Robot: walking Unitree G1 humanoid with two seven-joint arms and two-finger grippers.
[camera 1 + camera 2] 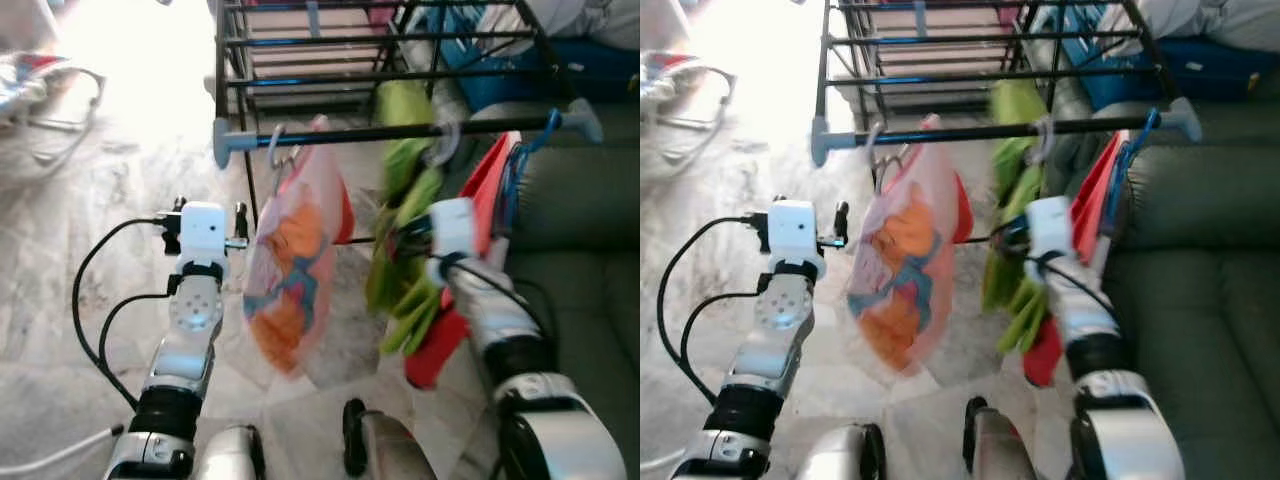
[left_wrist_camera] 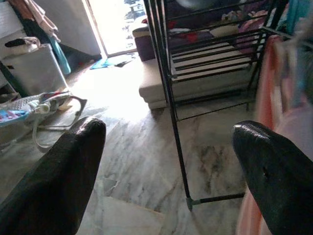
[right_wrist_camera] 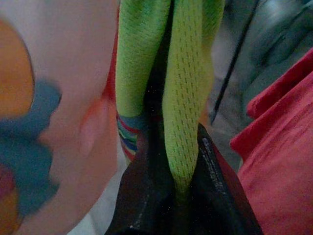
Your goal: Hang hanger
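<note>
Hooking looks like the step in hand: the right gripper (image 3: 176, 196) pinches the green garment (image 1: 405, 240) low down, its fingers pressed on a fold of mesh, while the hanger (image 1: 440, 145) that carries it has its grey hook up at the front rail (image 1: 400, 133) of the rack (image 1: 380, 60). From the blurred head views I cannot tell whether the hook is fully over the rail or only touching it.

To do it well, I judge the grip should keep the cloth steady and low, let the hook settle over the rail, then let go gently so nothing swings off.

The hanger sits between the pink garment (image 1: 295, 270) nearer the rail's left end and the red garment (image 1: 470, 260) on a blue hanger (image 1: 525, 150) near its right end. Its hook points up and the green cloth hangs straight down, so the long axis runs vertically; the shoulder bar's direction is hidden by fabric.

The left gripper (image 2: 168, 161) is spread wide and holds nothing, raised just left of the pink garment, facing the floor (image 2: 146, 161) and a rack leg.
</note>
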